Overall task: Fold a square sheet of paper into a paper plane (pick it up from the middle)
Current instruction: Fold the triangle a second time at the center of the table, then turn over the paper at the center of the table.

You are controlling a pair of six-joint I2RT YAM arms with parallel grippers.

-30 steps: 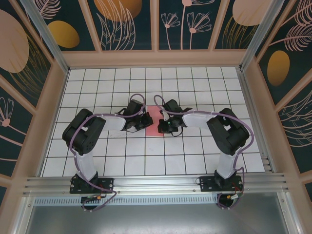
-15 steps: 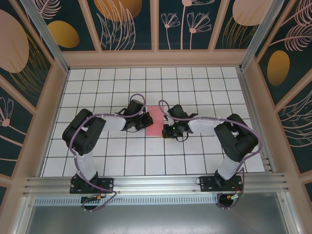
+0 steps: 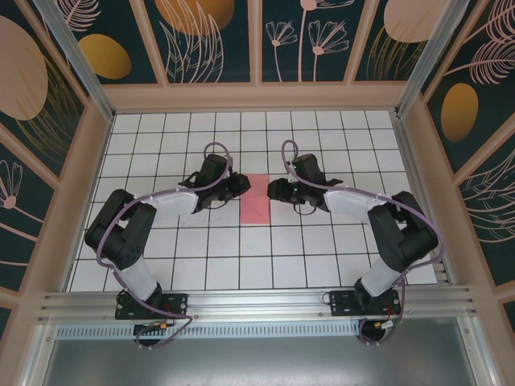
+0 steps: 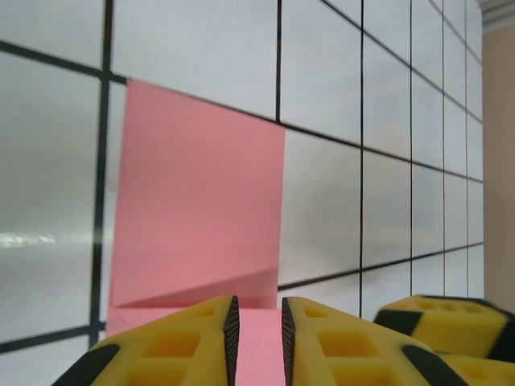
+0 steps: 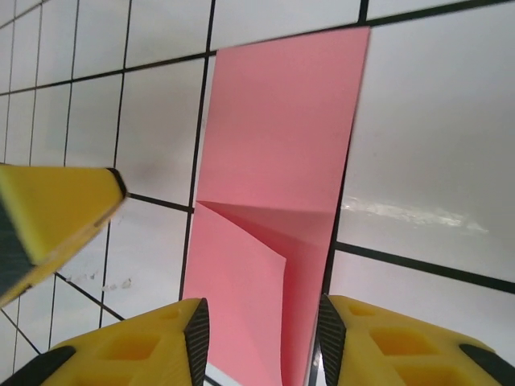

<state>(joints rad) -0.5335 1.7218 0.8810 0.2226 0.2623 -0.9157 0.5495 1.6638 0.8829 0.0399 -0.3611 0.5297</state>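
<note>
The square sheet of paper (image 3: 256,201) is pink and lies on the tiled table, folded into a narrow upright rectangle about one tile wide. In the right wrist view the paper (image 5: 282,137) has a loose flap curling up at its near end. My left gripper (image 3: 241,186) hovers at the paper's upper left edge. In the left wrist view that gripper (image 4: 257,342) is open a narrow gap over the paper (image 4: 201,209), pinching nothing. My right gripper (image 3: 274,191) is at the upper right edge. In its own wrist view it (image 5: 261,338) is open wider, straddling the paper without touching it.
White grid-tiled table (image 3: 161,265) is walled by a wooden frame (image 3: 257,96) at the back and sides, with a metal rail (image 3: 257,305) at the near edge. Both arms reach inward from the lower corners. Free tiles lie all around the paper.
Both grippers were shut low on the paper and have now opened. They have drawn apart and towards the far side, leaving the folded paper uncovered on the table.
</note>
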